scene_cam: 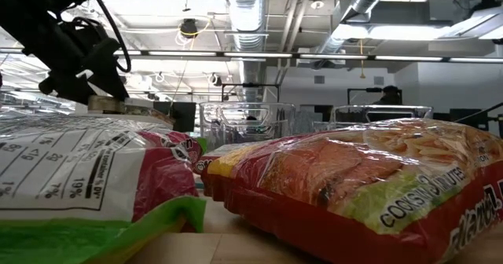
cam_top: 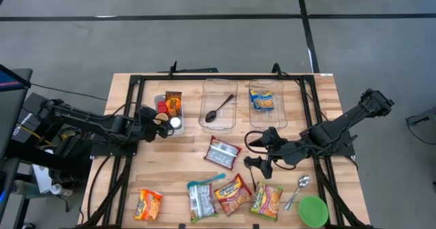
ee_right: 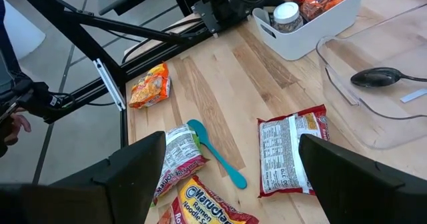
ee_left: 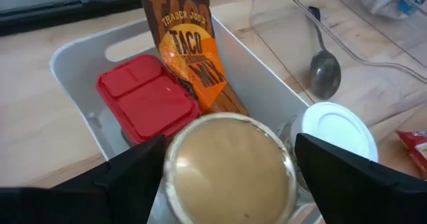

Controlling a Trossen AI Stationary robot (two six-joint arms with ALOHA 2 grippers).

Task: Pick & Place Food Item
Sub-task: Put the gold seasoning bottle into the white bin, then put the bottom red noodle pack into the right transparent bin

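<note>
A white bin (cam_top: 169, 125) at the table's left holds a taco mix packet (ee_left: 190, 51) standing upright, a red box (ee_left: 143, 97), a white-lidded jar (ee_left: 337, 131) and a jar with a tan lid (ee_left: 230, 164). My left gripper (ee_left: 230, 177) is over the bin's near end, open wide, one finger on each side of the tan-lidded jar. My right gripper (ee_right: 227, 177) hangs open above the table's middle (cam_top: 251, 154), with nothing between its fingers. Below it lie a ramen packet (ee_right: 290, 154) and a teal spoon (ee_right: 213, 154). My left gripper's fingers (ee_left: 133, 177) stand close at both sides of the tan lid's rim (ee_left: 173, 157), coming from the table's left and slanting down. I cannot tell whether they touch the jar. The jar stands upright in the bin.
Two clear trays at the back: one (cam_top: 219, 105) holds a black spoon, the other (cam_top: 266, 101) a blue and yellow packet. Several ramen packets (cam_top: 233, 193) lie along the near edge, with a metal spoon (cam_top: 300, 188) and a green bowl (cam_top: 313, 210) at the right.
</note>
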